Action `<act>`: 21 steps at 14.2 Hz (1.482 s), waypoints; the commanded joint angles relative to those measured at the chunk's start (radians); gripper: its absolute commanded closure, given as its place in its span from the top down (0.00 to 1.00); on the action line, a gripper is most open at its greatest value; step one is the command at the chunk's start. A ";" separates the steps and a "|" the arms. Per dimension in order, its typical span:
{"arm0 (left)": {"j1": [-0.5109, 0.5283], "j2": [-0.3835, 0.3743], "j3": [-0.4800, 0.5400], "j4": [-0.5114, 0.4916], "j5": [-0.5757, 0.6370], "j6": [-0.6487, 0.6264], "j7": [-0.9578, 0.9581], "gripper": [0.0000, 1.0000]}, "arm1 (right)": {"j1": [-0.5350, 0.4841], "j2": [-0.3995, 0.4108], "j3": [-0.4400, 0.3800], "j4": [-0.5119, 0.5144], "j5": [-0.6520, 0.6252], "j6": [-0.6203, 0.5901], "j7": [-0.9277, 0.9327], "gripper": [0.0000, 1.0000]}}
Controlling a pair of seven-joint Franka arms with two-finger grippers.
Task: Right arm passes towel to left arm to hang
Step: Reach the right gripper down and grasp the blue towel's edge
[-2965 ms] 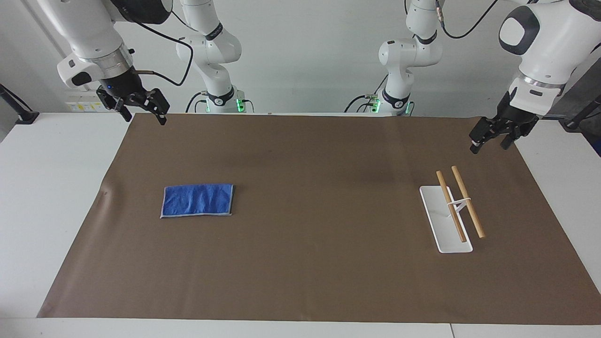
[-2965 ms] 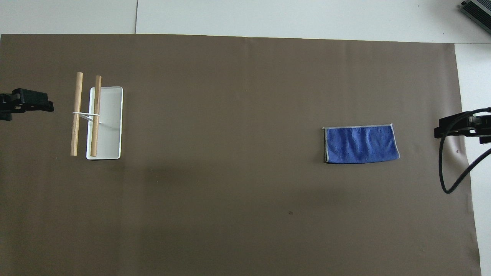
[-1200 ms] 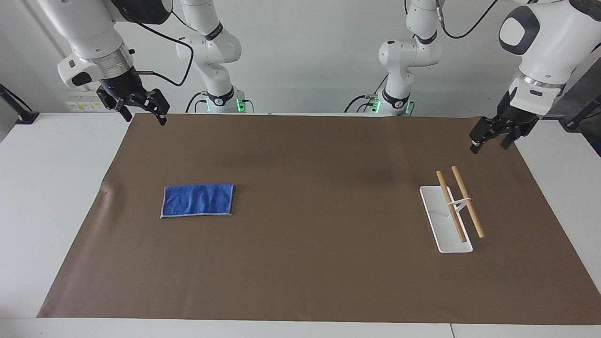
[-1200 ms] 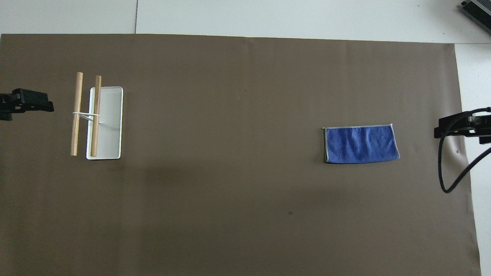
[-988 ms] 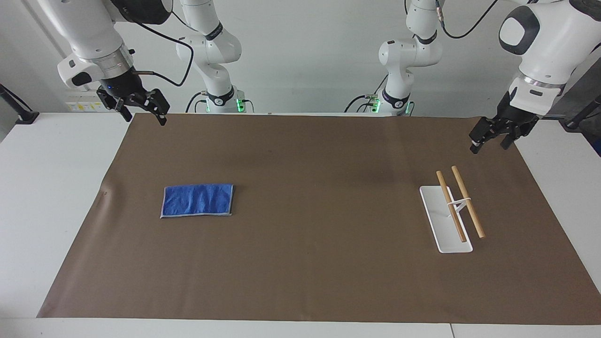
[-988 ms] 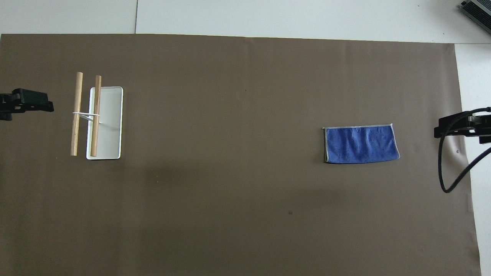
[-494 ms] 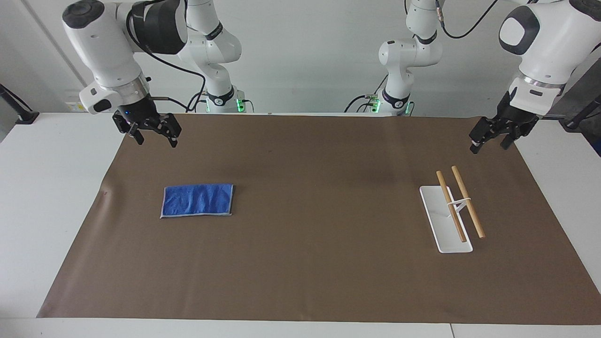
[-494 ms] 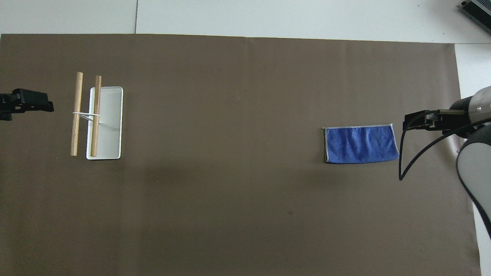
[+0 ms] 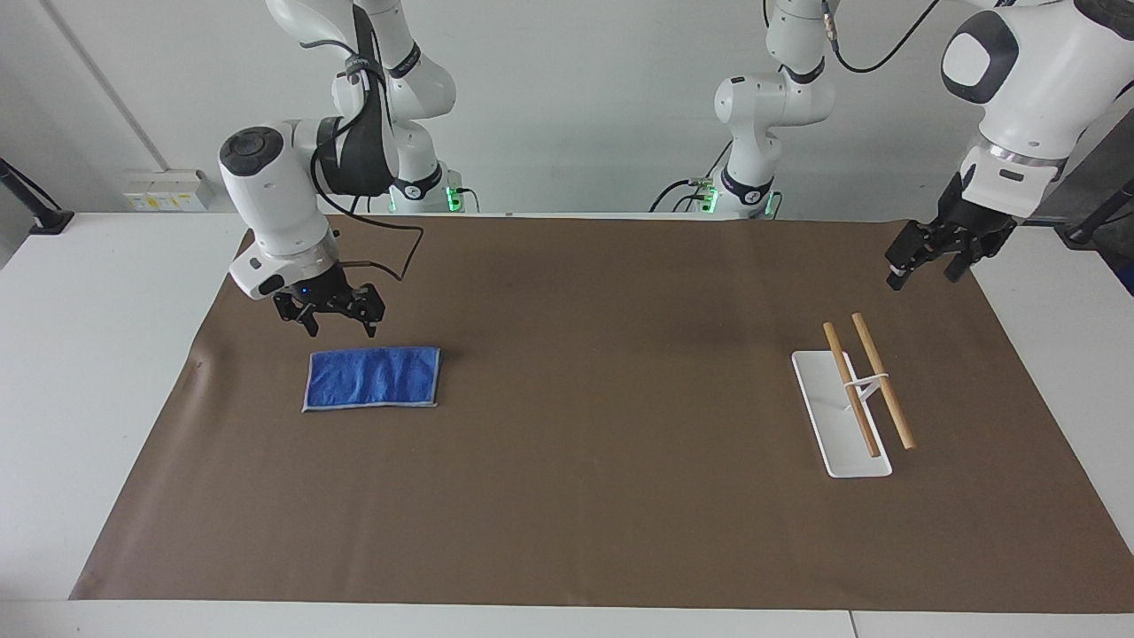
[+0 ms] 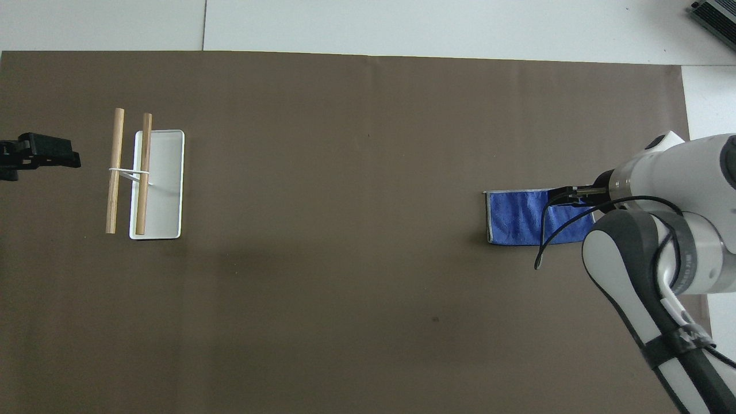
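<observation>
The blue towel [image 9: 372,378] lies flat on the brown mat toward the right arm's end of the table; in the overhead view part of the towel [image 10: 514,217] is covered by the right arm. My right gripper [image 9: 341,330] is coming down open, still well above the towel's short end on the right arm's side, not touching it. The right gripper [image 10: 560,195] shows only partly from above. My left gripper [image 9: 921,270] waits open in the air over the mat's corner at the left arm's end, and the left gripper [image 10: 54,158] shows at the overhead view's edge.
A rack with two wooden bars [image 9: 866,383] on a white base [image 9: 828,434] stands toward the left arm's end, also seen as the rack [image 10: 129,172] from above. The brown mat [image 9: 602,443] covers most of the white table.
The right arm has swung down and out from the mat's corner until its gripper is over the towel, still well above it and coming down. The towel, rack and left arm have not moved.
</observation>
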 commanded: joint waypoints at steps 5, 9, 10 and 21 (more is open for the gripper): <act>0.009 -0.008 -0.002 0.003 -0.011 -0.020 0.004 1.00 | -0.007 0.087 0.005 -0.115 0.019 0.253 -0.084 1.00; 0.009 -0.008 -0.002 0.003 -0.011 -0.020 0.004 1.00 | -0.012 0.130 0.005 -0.161 0.112 0.340 -0.199 1.00; 0.009 -0.008 -0.002 0.001 -0.011 -0.020 0.004 1.00 | -0.013 0.132 0.005 -0.164 0.117 0.341 -0.218 1.00; 0.009 -0.008 -0.002 0.001 -0.011 -0.020 0.004 1.00 | -0.046 0.153 0.005 -0.189 0.119 0.376 -0.273 0.95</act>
